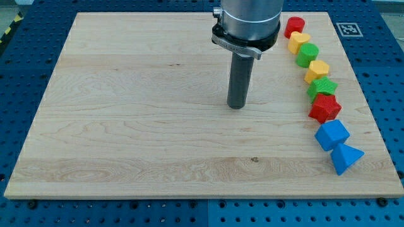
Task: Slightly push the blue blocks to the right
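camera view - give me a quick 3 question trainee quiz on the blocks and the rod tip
1. True or false: my tip touches a blue block.
2. How many blocks form the line along the board's right side?
A) six B) eight C) ten
3. Fill in: the two blocks nearest the view's bottom are coloured ____.

Key:
1. False; it stands apart, to the view's left of the upper blue block and the lower blue block.
2. B.
3. Blue.

Bright, even overhead light fills the frame, everything sharp from edge to edge. The rod throws only a faint, short shadow on the wooden board. No glare anywhere.
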Motion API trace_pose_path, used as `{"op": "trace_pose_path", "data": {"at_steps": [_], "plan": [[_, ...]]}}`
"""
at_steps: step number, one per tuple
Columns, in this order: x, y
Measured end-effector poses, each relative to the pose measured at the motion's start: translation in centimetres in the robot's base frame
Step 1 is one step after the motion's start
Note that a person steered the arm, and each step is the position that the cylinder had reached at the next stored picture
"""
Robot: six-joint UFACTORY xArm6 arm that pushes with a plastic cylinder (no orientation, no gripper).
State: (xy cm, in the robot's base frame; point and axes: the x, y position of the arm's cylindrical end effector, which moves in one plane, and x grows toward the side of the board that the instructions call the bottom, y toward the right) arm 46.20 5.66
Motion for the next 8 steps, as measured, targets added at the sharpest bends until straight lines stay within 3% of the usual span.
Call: {"op": "trace_pose_path", "data": {"at_steps": [4, 5, 6, 8], "plan": [[-0.1, -0.5], [-0.1, 0.7], [0.1, 5.9], [4.3, 9.6]]}}
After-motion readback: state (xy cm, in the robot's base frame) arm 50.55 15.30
